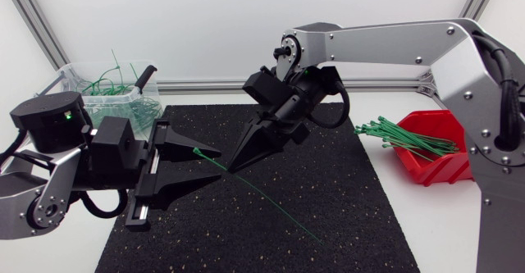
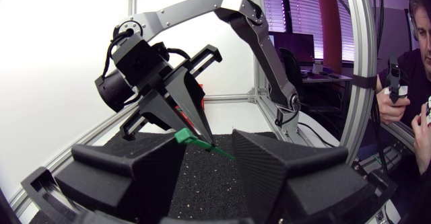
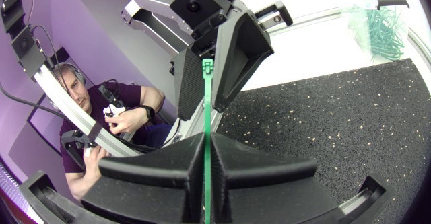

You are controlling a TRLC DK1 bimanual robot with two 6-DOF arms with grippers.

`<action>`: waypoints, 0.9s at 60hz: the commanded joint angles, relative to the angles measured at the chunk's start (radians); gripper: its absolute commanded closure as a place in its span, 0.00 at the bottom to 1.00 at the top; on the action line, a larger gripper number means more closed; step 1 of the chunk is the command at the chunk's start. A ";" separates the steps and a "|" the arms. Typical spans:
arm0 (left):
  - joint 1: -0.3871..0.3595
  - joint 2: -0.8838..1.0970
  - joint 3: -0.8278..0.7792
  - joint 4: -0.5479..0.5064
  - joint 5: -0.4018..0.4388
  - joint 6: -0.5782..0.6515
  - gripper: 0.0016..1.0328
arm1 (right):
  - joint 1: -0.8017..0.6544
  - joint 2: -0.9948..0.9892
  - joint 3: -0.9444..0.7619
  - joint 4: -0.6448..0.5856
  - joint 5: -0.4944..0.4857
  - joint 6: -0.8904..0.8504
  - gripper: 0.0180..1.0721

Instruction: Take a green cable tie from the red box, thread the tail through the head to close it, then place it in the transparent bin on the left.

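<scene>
A green cable tie (image 1: 262, 193) slants over the black mat, and my right gripper (image 1: 233, 168) is shut on it a little behind its head. In the right wrist view the tie (image 3: 206, 103) rises from the right gripper (image 3: 205, 142) to its head (image 3: 207, 66). My left gripper (image 1: 213, 163) faces it, open, with the tie head (image 2: 183, 136) in the gap ahead of its fingers (image 2: 283, 173), touching neither. The tail trails free towards the mat's front. The red box (image 1: 439, 162) of green ties is at the right; the transparent bin (image 1: 78, 83) is at the back left.
The black mat (image 1: 344, 224) covers the middle of the table. Several closed green ties (image 1: 123, 88) lie in the transparent bin. A bundle of ties (image 1: 402, 134) sticks out of the red box towards the mat. The right arm (image 1: 394, 47) spans the back.
</scene>
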 commanded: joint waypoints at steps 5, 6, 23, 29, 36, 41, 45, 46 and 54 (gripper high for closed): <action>0.013 0.033 0.021 0.028 0.024 -0.008 0.64 | -0.002 0.025 -0.008 -0.017 -0.005 -0.028 0.94; 0.015 0.035 0.021 0.030 0.026 -0.008 0.64 | -0.002 0.025 -0.008 -0.017 -0.005 -0.028 0.94; 0.034 0.095 0.041 0.070 0.053 -0.025 0.96 | 0.001 0.025 -0.015 -0.012 -0.003 -0.028 0.94; 0.036 0.098 0.048 0.070 0.053 -0.039 0.96 | 0.001 0.023 -0.020 -0.009 -0.002 -0.028 0.94; 0.042 0.098 0.061 0.071 0.055 -0.060 0.96 | 0.001 0.023 -0.024 -0.007 0.003 -0.028 0.94; 0.044 0.098 0.061 0.071 0.058 -0.063 0.96 | 0.001 0.022 -0.027 -0.006 0.003 -0.028 0.94; 0.045 0.096 0.061 0.071 0.076 -0.065 0.96 | -0.002 0.022 -0.027 -0.006 0.003 -0.028 0.94; 0.045 0.096 0.059 0.071 0.079 -0.065 0.96 | -0.002 0.022 -0.027 -0.006 0.003 -0.028 0.94; 0.045 0.095 0.051 0.073 0.089 -0.063 0.79 | -0.005 0.020 -0.027 -0.003 0.004 -0.030 0.94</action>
